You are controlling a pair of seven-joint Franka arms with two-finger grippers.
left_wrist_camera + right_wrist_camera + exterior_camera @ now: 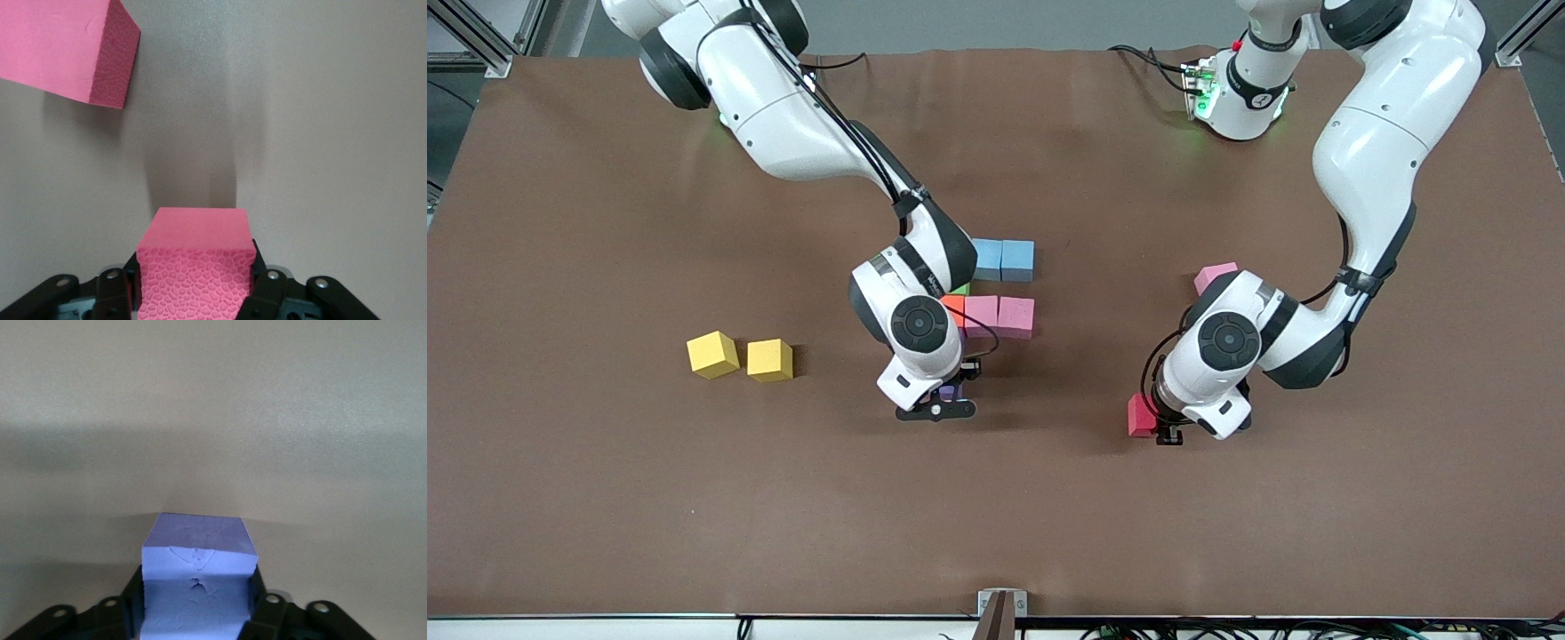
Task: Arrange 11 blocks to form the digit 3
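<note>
Hiding most of the digit 3 (996, 298), the right arm leaves blue, pink, orange and green cubes showing on the brown worktop (605, 498). Right gripper (197, 600): jaws flank a purple block (198, 580); grip unclear. Left gripper (197, 283) jaws pinch a red block (195, 267) near another pink block (1214, 276).

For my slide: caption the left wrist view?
Left claw shut on a red block, a pink block on the table nearby.

Right gripper (947, 397) sits over a purple block (950, 388) by the pink pair (999, 316); left gripper (1161, 427) touches a red block (1140, 415).
</note>
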